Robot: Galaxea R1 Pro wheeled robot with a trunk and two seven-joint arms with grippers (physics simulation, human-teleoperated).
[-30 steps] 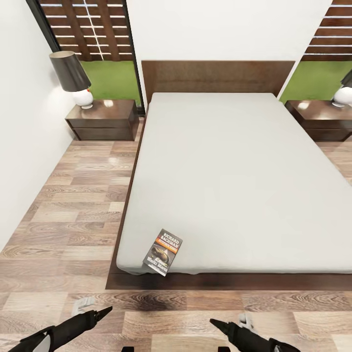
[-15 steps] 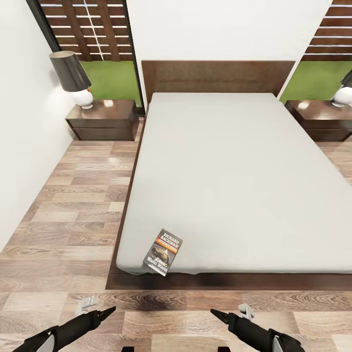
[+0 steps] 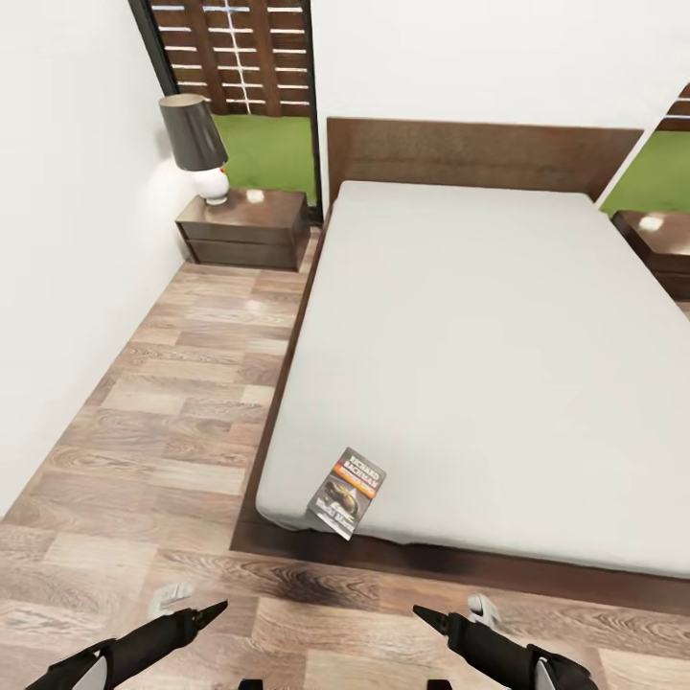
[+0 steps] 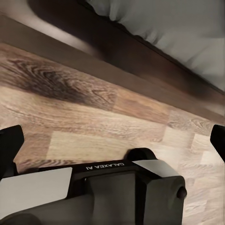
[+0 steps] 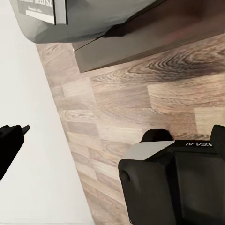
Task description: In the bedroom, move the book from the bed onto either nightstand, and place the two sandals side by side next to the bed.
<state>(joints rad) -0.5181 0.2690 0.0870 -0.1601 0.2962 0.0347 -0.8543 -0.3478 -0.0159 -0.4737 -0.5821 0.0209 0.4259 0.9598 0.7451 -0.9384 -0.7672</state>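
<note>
The book (image 3: 347, 492), dark with an orange band, lies at the near left corner of the bed (image 3: 498, 355), overhanging the grey mattress edge. Its corner also shows in the right wrist view as the book (image 5: 44, 11). A dark two-drawer nightstand (image 3: 244, 228) stands left of the headboard, and another nightstand (image 3: 661, 240) is at the right edge. Low over the floor in front of the bed, my left gripper (image 3: 192, 606) (image 4: 112, 140) and right gripper (image 3: 450, 609) (image 5: 112, 136) are both open with nothing between the fingers. The sandals are out of view.
A lamp (image 3: 196, 144) with a dark shade stands on the left nightstand, under a tall window. A white wall (image 3: 67, 240) runs along the left. A strip of wood-plank floor (image 3: 182, 402) lies between wall and bed.
The whole picture has shifted to the right and tilted, so the camera has turned. The book and bed have not moved, and both arms keep their pose from half a second ago.
</note>
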